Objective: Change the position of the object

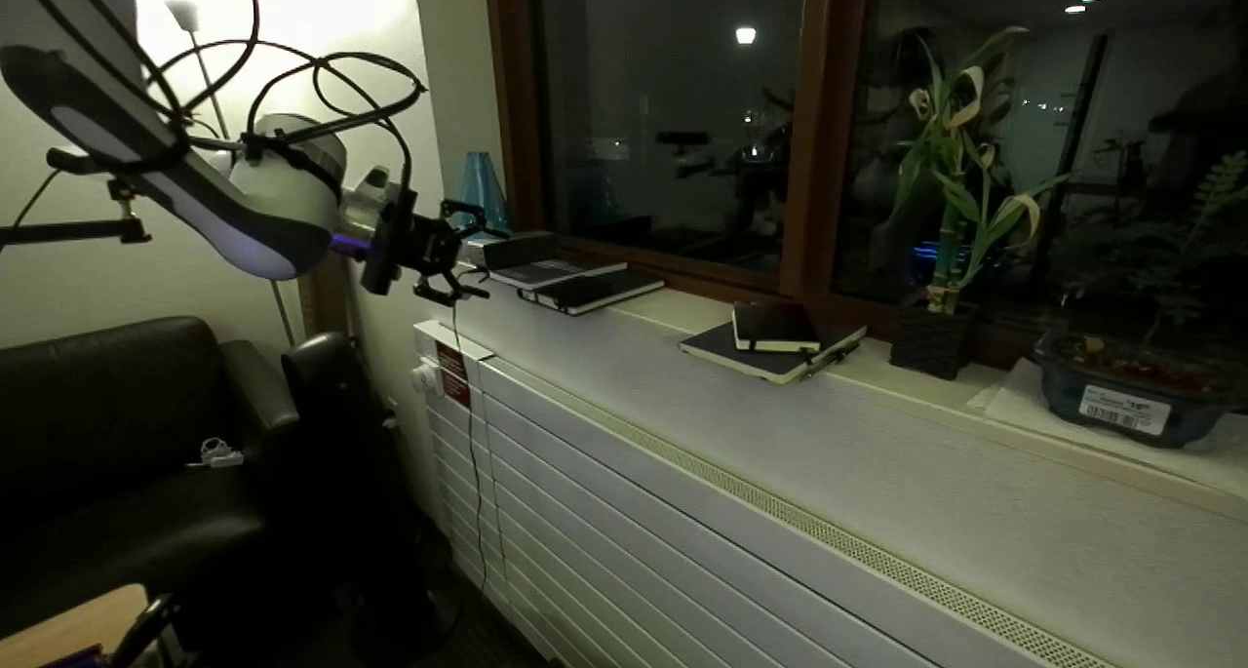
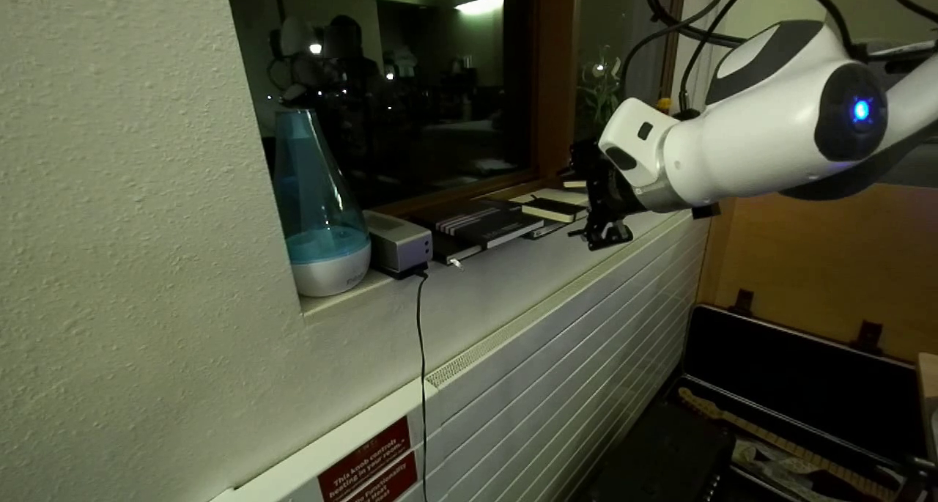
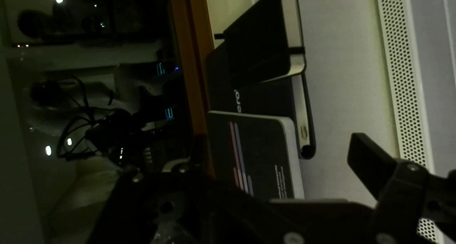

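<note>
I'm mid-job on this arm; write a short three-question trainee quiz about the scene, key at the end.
1. Multiple choice: the black two-fingered gripper is A) fully shut; B) open, holding nothing; C) out of every view.
2. True or false: in an exterior view, the translucent teal cone-shaped vessel on a white base stands beside a boxy grey device.
3. In an exterior view, which book rests on the large dark rectangular notebook nearest the tall, leafy green bamboo plant?

Key: 1. B; 2. true; 3. a smaller black notebook.
</note>
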Controlling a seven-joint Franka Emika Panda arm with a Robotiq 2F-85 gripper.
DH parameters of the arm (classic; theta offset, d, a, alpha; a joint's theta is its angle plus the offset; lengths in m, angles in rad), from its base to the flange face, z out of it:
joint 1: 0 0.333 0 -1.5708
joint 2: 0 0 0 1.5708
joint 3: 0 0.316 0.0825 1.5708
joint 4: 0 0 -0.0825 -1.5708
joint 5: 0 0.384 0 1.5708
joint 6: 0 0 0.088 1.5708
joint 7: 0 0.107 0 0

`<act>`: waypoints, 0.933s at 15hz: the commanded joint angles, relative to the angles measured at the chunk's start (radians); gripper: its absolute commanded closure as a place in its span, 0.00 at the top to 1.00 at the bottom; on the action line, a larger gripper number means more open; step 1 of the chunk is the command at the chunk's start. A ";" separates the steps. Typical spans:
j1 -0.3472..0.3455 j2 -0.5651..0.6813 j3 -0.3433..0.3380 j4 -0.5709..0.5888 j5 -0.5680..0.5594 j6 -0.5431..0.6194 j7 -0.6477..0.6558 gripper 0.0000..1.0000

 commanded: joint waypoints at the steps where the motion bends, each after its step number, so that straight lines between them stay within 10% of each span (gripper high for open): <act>1: 0.022 0.065 0.000 0.034 -0.137 -0.037 0.101 1.00; 14: 0.015 0.246 0.002 0.158 -0.429 -0.141 0.268 1.00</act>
